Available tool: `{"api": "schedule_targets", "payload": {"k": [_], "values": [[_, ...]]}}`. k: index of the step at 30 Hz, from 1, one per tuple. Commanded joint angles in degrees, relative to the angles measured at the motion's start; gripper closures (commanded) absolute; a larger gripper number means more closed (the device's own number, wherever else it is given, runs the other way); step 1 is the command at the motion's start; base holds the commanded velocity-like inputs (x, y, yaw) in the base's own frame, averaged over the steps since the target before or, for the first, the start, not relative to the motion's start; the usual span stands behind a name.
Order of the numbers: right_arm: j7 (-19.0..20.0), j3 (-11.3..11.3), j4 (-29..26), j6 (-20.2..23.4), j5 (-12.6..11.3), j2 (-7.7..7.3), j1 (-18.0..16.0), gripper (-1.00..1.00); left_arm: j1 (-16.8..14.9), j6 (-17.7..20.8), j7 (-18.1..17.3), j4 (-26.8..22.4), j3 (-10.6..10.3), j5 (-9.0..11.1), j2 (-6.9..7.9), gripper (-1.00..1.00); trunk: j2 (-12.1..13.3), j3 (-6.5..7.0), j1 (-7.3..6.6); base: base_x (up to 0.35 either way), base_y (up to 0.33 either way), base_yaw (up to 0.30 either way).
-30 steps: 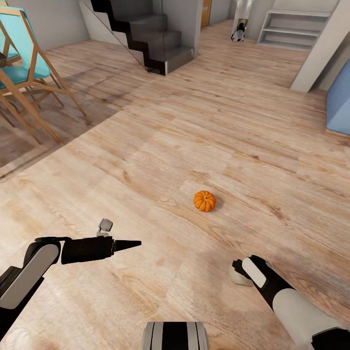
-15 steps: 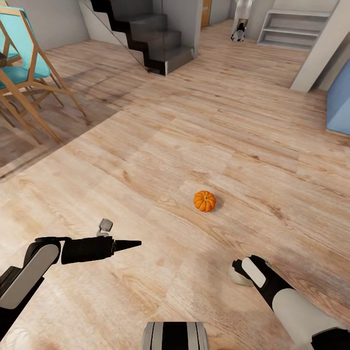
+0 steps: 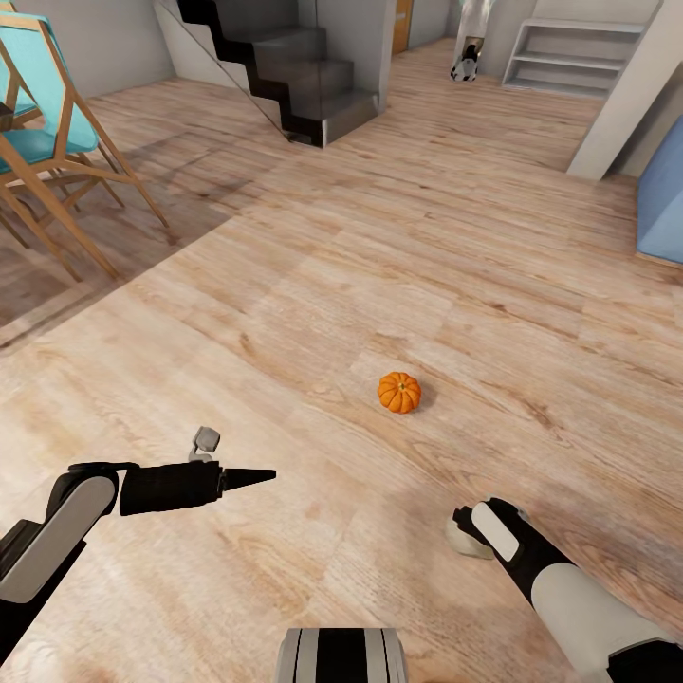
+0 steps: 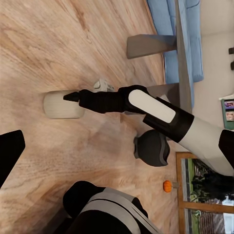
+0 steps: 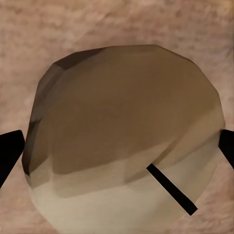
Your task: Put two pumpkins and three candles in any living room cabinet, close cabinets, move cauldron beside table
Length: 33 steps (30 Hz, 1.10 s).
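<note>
— Hovering over what, the right gripper?

— Over a candle lying on the wooden floor; the right wrist view has the candle between the two dark fingertips, one at each side, so the jaws stand apart and around it; whether they touch it cannot be told.

— And the other arm?

— The left gripper is held out level above the floor, well apart from the candle; its fingers stand wide apart, one at each side of the left wrist view.

— Any pumpkin?

— One pumpkin sits on the bare floor ahead of the right gripper, near the candle yet not touching it; a teal chair stands far left, a staircase beyond.
</note>
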Motion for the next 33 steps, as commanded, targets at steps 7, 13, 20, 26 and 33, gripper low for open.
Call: {"api": "schedule_targets", "payload": {"k": [7,13,20,26,33], "values": [[3.0,0.4,-0.1,-0.2,-2.1,0.03,0.1,1.0,-0.1,0.1,-0.4,0.0,-0.1,-0.2,0.03,-1.0,0.0,-0.06,0.01,0.0,0.0,0.0],[3.0,0.4,-0.1,-0.2,-2.1,0.13,0.1,1.0,-0.1,0.1,-0.4,0.0,-0.1,-0.1,0.04,-1.0,0.0,-0.06,0.01,0.0,0.0,0.0],[3.0,0.4,-0.1,-0.2,-2.1,0.18,0.1,1.0,-0.1,0.1,-0.4,0.0,-0.1,-0.1,0.04,-1.0,0.1,1.27,-0.14,0.0,0.0,0.0],[3.0,0.4,-0.2,-0.2,-2.2,0.23,0.1,1.0,-0.1,0.1,-0.4,0.0,-0.1,-0.1,0.03,-1.0,0.2,2.6,-0.3,0.0,0.0,0.0],[3.0,0.4,-0.3,-0.2,-2.2,0.23,0.1,1.0,-0.1,0.1,-0.4,0.0,-0.1,-0.1,0.03,-1.0,0.2,4.15,-0.48,0.0,0.0,0.0]]}}
